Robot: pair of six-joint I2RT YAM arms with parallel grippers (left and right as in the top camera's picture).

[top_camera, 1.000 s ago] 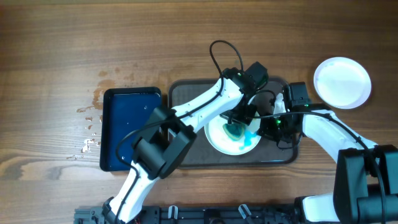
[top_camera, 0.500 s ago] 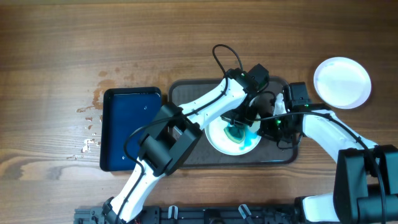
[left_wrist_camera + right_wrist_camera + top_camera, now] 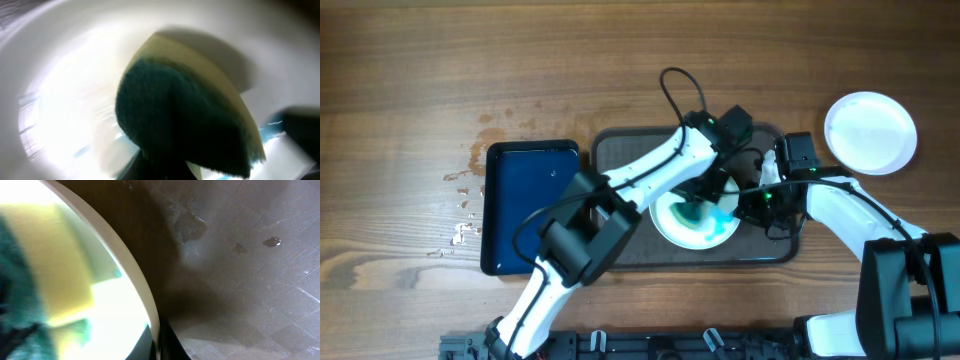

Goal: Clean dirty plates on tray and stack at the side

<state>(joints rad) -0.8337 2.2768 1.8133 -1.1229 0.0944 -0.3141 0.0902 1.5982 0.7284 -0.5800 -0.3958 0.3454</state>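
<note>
Left wrist view: the left gripper [image 3: 160,170] is clamped on a yellow sponge [image 3: 190,115] with a dark green scrubbing face, which is pressed against the well of the dirty plate [image 3: 65,90] directly beneath it. Right wrist view: the right gripper [image 3: 162,341] is closed on the right-hand rim of the same dirty plate, whose white well carries teal-green smears. Overhead, this plate lies in the middle of the tray [image 3: 620,150], and a clean white plate [image 3: 870,132] rests on the table [image 3: 420,80], well apart to the right.
</note>
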